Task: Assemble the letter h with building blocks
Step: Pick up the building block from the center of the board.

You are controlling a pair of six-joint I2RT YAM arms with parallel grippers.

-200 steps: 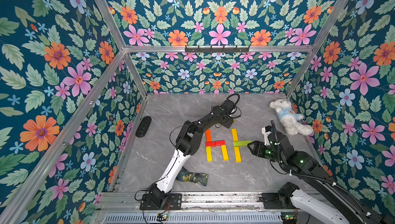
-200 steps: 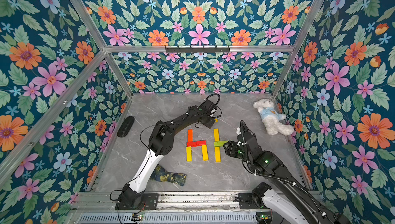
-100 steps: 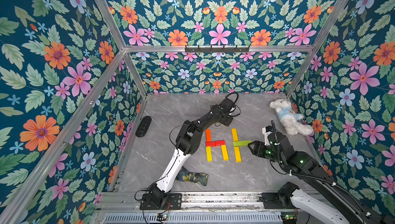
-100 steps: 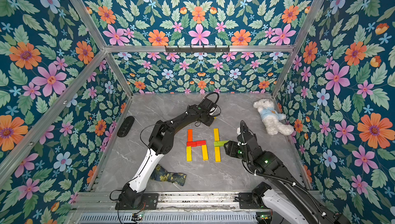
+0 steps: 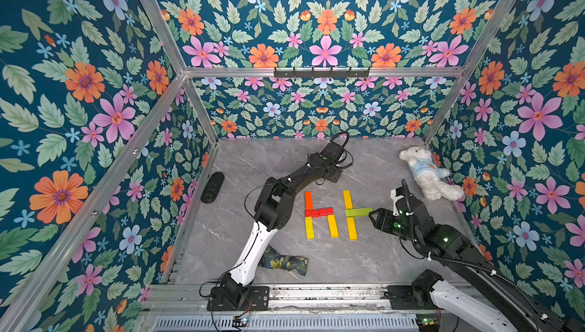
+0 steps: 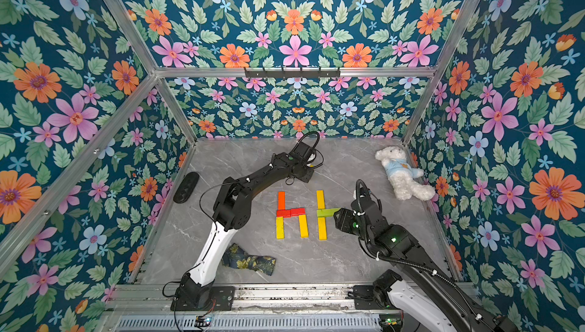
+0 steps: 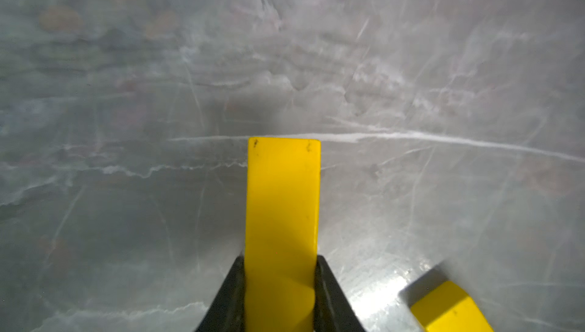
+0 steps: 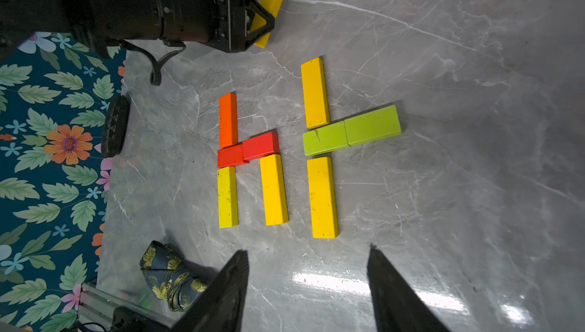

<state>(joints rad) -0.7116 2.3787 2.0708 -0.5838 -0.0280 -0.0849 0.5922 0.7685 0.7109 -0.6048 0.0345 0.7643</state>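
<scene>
Building blocks lie flat mid-table in both top views. An orange bar (image 5: 308, 200), two red pieces (image 5: 319, 212), a yellow bar (image 5: 309, 227) and an amber bar (image 5: 332, 226) form one group. Beside it are two amber bars (image 5: 347, 199) and a lime green pair (image 5: 358, 212). At the back of the table my left gripper (image 7: 280, 257) is shut on a yellow block (image 7: 281, 200); a second yellow block (image 7: 449, 308) lies close by. My right gripper (image 8: 307, 249) stands open and empty, just off the green pair's outer end (image 8: 373, 124).
A white teddy bear (image 5: 425, 172) lies at the back right. A black oval object (image 5: 212, 183) sits by the left wall, and a folded dark floral cloth (image 5: 285, 262) lies near the left arm's base. Floral walls close in three sides.
My left gripper has shut on the yellow block at the back of the table. The left arm has moved slightly, the right arm hardly at all, and the laid blocks are unchanged.
</scene>
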